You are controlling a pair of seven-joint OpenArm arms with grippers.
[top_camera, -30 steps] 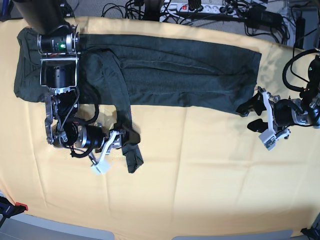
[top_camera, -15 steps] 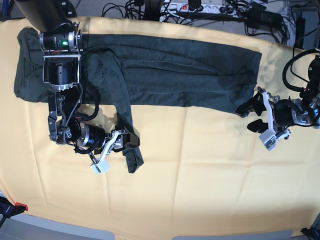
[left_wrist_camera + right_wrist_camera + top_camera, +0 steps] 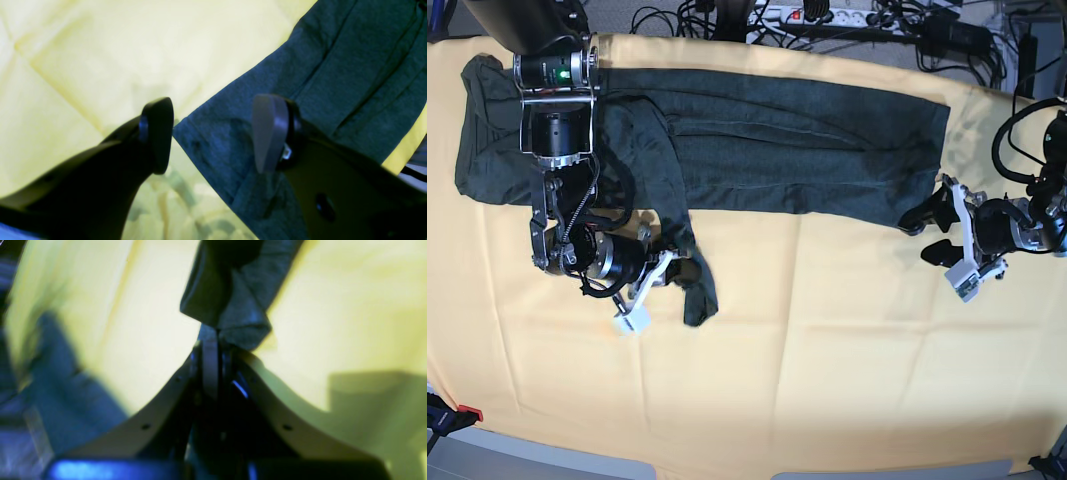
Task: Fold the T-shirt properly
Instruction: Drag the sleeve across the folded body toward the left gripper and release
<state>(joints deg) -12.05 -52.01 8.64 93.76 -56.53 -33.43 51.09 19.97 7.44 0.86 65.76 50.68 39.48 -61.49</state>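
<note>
The dark grey T-shirt (image 3: 787,140) lies spread along the far side of the table. One long sleeve (image 3: 689,270) trails toward the front. My right gripper (image 3: 677,272) is shut on that sleeve near its end. The right wrist view shows the sleeve (image 3: 233,306) bunched and pinched at the tips of the right gripper (image 3: 215,340). My left gripper (image 3: 927,232) stands open at the shirt's right-hand corner. Seen from the left wrist, the T-shirt (image 3: 350,66) has that corner lying between the spread fingers of the left gripper (image 3: 213,133).
A pale yellow tablecloth (image 3: 827,340) covers the table. Cables and a power strip (image 3: 817,15) run along the far edge. A red and black clamp (image 3: 449,412) sits at the near left corner.
My right gripper has shut on the sleeve and shifted slightly right and away from the front edge, dragging the sleeve end with it. The left arm has not moved.
</note>
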